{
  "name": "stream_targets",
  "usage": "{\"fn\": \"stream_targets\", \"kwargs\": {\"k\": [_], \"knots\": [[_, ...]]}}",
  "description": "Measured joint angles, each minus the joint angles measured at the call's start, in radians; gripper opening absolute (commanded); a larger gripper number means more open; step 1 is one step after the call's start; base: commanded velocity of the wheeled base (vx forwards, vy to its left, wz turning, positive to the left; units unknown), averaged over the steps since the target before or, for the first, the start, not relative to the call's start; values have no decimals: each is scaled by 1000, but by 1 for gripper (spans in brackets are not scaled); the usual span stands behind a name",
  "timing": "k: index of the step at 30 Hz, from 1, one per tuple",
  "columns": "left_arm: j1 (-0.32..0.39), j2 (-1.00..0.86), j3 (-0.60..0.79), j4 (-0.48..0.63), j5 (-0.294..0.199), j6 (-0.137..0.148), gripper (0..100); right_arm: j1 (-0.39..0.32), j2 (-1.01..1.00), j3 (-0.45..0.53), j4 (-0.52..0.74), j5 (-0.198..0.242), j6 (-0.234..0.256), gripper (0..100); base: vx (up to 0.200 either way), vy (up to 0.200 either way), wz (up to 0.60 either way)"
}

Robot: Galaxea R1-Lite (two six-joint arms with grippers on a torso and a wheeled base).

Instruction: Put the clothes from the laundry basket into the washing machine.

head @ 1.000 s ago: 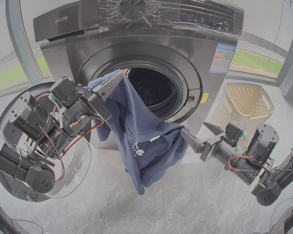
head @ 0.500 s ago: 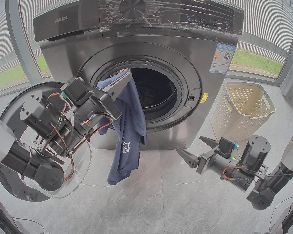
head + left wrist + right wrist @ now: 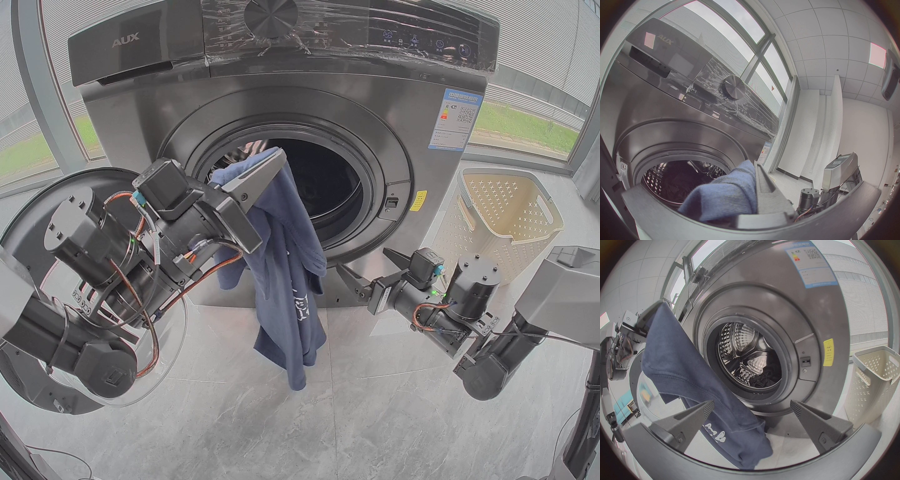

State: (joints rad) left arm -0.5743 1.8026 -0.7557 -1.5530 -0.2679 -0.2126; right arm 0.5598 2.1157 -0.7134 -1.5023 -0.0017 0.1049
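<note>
Head view: left gripper (image 3: 275,156) pinches the shirt (image 3: 290,269), drum (image 3: 322,181) just beyond; right gripper (image 3: 364,261), spread, has let go and come near its hem; stuffing in remains.

Before washing machine (image 3: 281,94) opening hangs shirt (image 3: 287,269); laundry basket (image 3: 500,212) right of machine.
</note>
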Motion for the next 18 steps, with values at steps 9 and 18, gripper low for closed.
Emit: {"fn": "stream_targets", "kwargs": {"k": [9, 18], "knots": [[-1, 3, -11, 0, -1, -1, 0, 24, 74, -63, -36, 141, -4, 100, 0, 0, 0], [-10, 4, -42, -1, 1, 1, 0, 90, 97, -80, -35, 161, -22, 100, 0, 0, 0]]}}
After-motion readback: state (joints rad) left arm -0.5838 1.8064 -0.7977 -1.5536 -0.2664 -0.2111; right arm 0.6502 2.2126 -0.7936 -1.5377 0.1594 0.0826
